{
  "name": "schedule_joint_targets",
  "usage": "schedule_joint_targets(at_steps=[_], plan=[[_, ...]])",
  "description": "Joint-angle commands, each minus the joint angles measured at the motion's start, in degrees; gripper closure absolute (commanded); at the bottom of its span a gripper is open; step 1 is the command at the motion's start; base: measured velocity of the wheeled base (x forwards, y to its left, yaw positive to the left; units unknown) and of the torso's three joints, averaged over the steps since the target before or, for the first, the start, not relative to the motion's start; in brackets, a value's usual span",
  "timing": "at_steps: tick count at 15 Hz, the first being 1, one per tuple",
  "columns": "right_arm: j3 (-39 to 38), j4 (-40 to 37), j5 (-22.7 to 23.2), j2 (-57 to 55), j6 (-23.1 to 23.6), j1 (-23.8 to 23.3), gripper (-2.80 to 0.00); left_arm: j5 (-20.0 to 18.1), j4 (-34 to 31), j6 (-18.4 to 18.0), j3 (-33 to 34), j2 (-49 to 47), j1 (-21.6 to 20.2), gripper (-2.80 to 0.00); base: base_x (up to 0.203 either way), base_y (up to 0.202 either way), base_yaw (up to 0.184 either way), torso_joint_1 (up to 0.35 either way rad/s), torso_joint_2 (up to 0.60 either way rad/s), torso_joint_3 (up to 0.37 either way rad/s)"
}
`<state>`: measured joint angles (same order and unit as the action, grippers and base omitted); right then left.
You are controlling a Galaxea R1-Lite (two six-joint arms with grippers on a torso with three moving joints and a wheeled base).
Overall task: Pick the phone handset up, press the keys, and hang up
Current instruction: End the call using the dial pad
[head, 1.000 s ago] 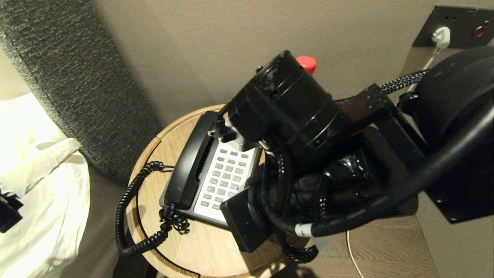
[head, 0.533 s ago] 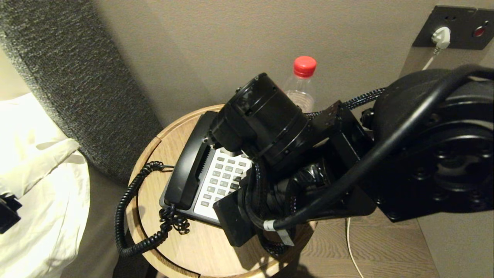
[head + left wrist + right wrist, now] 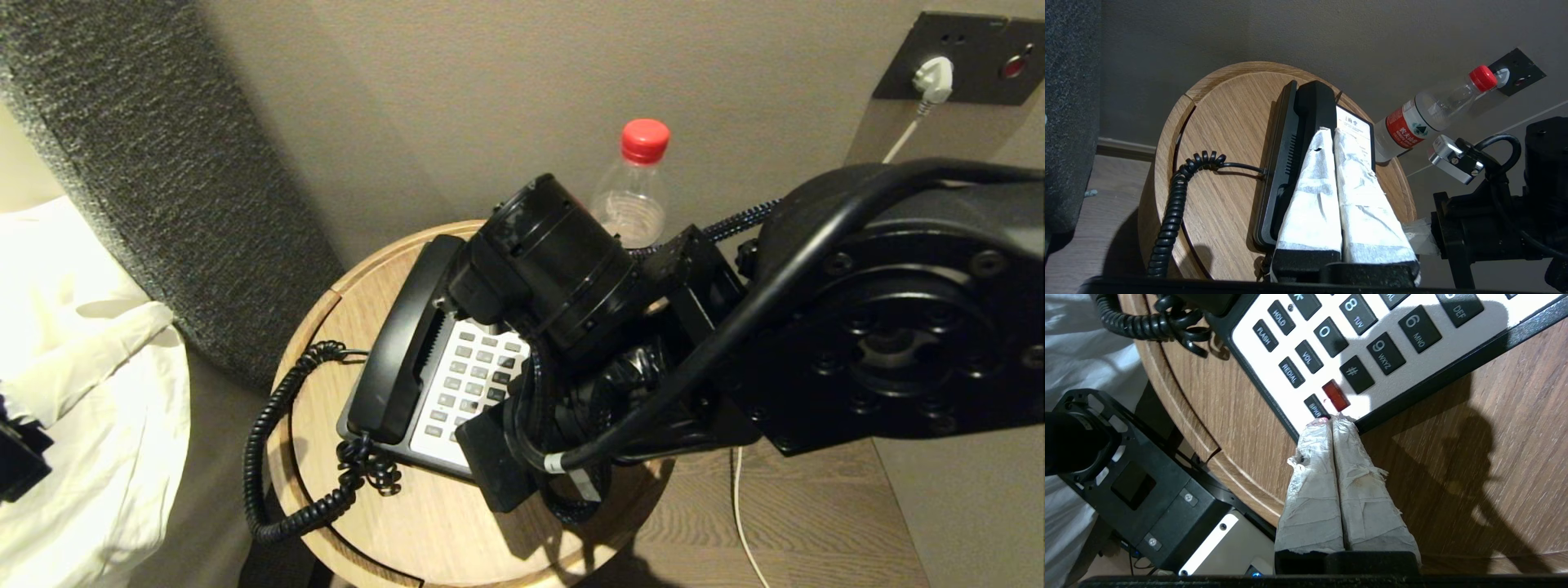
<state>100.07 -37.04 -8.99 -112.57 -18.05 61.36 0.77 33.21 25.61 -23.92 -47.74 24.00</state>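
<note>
The black phone handset (image 3: 400, 351) lies in its cradle on the left side of the black-and-white phone base (image 3: 469, 380), with its coiled cord (image 3: 269, 457) looping off the table's left side. My right arm (image 3: 571, 278) reaches over the base and hides part of the keys. My right gripper (image 3: 1333, 419) is shut and empty. Its wrapped tips sit at the keypad's corner, by the SPKR key (image 3: 1315, 408) and a red key (image 3: 1336, 395). My left gripper (image 3: 1329, 130) is shut on nothing, held back from the table and pointing towards the handset (image 3: 1312, 102).
The phone sits on a round wooden table (image 3: 424, 523). A clear bottle with a red cap (image 3: 633, 192) stands behind the base by the wall. A grey padded panel (image 3: 147, 163) and white bedding (image 3: 82, 392) are on the left, and a wall socket with a plug (image 3: 939, 77) is at upper right.
My right arm has come down and towards the left over the keypad, uncovering the bottle behind it. The handset and the left arm have not moved.
</note>
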Motion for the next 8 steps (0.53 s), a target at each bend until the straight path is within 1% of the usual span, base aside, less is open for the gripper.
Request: schedule_joint_targets(at_steps=[1,8], plan=[[0.04,-0.23,-0.06,0.07,-0.05,0.00,0.00,0.02,0.28,0.14,0.19,-0.25,-0.01,0.00,0.000,0.000,0.000,0.000,0.00,0.000],[1.20,-0.22,0.17,-0.66,0.12,0.00,0.00,0.02,0.28,0.23,0.54,-0.19,-0.01,0.00,0.000,0.000,0.000,0.000,0.00,0.000]])
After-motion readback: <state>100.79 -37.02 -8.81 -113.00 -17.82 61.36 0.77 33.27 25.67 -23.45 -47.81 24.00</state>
